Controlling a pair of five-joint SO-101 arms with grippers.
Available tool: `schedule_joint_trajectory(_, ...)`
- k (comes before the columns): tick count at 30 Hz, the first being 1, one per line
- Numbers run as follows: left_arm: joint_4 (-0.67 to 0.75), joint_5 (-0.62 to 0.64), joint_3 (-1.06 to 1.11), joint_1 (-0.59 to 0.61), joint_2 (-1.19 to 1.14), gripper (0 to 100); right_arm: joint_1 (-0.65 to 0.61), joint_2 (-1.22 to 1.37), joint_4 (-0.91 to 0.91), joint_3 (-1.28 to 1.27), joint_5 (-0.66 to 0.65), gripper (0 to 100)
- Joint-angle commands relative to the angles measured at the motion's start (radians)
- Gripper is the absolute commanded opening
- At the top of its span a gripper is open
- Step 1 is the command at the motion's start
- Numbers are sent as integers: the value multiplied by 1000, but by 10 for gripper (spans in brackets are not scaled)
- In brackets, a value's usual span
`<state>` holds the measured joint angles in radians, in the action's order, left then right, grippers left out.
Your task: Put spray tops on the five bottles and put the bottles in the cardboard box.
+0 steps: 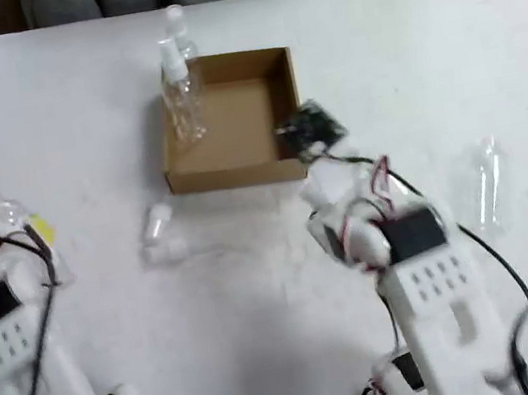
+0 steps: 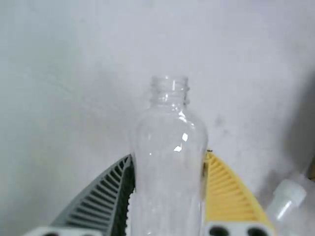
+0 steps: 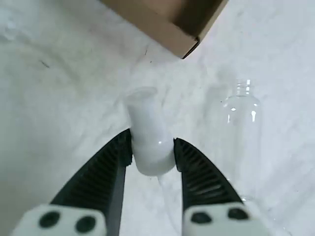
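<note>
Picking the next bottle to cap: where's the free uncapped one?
High view: the uncapped bottle lies on the table right of the right arm, apart from the cardboard box.

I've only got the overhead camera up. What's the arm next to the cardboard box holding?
Observer: The right gripper is shut on a white spray top, clamped around its body.
Operator: And the other arm, over at the table's edge?
Observer: The left gripper is shut on a clear bottle. Its threaded neck is open, with no top on it.
Operator: Does the loose bottle beyond the right arm have a top?
Observer: No. That loose bottle lies on the table with its neck bare.
</note>
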<state>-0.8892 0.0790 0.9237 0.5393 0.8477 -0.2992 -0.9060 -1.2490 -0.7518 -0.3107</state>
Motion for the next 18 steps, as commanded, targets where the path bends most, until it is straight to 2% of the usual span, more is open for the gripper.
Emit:
schedule_joint_trajectory(1,-25,8,41,-81,234,57,41,-220,-19,23,8,16)
schedule_joint_trajectory(6,-23,8,106,-208,495,54,65,-455,-4,38,-2,16)
schedule_joint_trajectory(10,-25,11,109,-335,673,54,54,-518,28,60,17,16)
schedule_joint_trajectory(15,-23,12,109,-518,805,54,-8,-518,188,75,247,16)
schedule_joint_trajectory(18,-23,12,123,-575,831,54,-76,-518,321,75,299,16)
